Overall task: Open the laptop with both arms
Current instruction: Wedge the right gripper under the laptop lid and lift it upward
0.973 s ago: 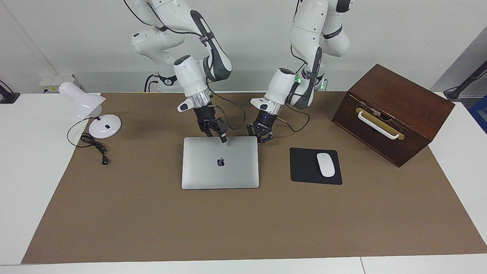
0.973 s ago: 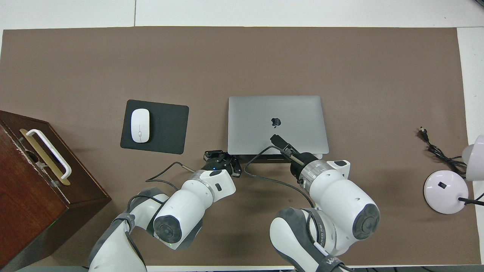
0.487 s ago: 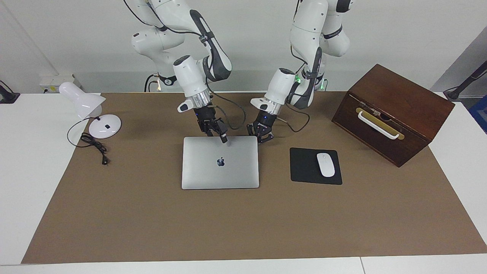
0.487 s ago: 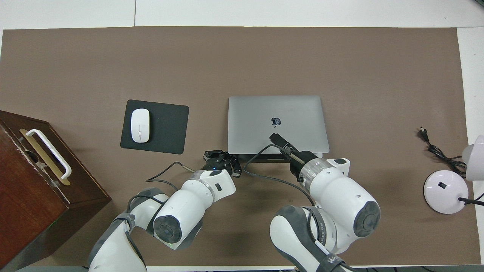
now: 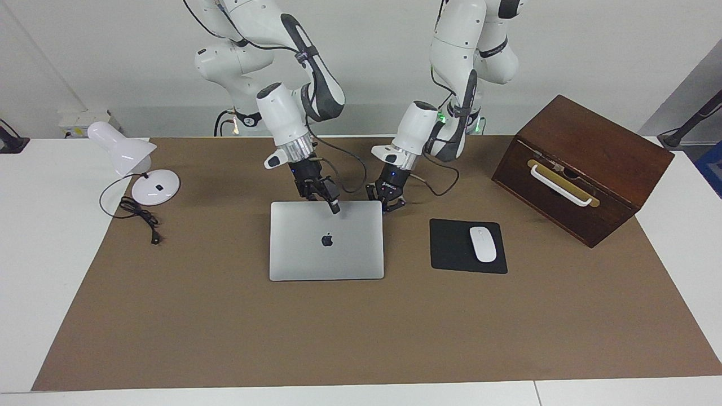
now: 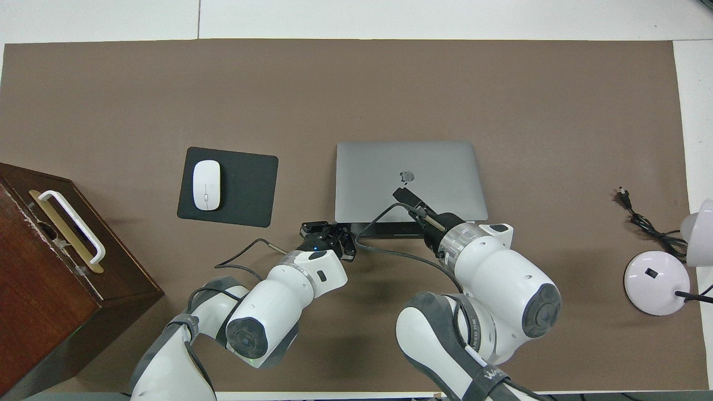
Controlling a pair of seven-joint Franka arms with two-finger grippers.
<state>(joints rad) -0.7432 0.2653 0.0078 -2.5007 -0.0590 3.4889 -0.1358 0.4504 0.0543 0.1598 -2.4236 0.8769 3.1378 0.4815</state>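
Step in hand: starting the lid lift, as I read it.

- Desk lamp (image 5: 133,158): near the table corner at the right arm's end, robots' edge. Not involved.
- Right gripper (image 5: 331,202): over the laptop's robot-side edge, tip on or just above the lid. Jaws apart or together: cannot tell.
- Laptop (image 5: 326,256): mid-table, nearer the robots' edge. Overhead view shows a dark strip of base along the robot-side edge, so the lid may be cracked open slightly; otherwise it lies flat.
- Left gripper (image 5: 387,205): low at the laptop's robot-side corner toward the left arm's end. Jaws together, holding nothing; contact with the base is unclear.
- Mouse pad (image 5: 451,251) and wooden box (image 5: 586,163): well apart.

Next move, judged: the left gripper steadies the base while the right raises the lid, slowly to avoid sliding.
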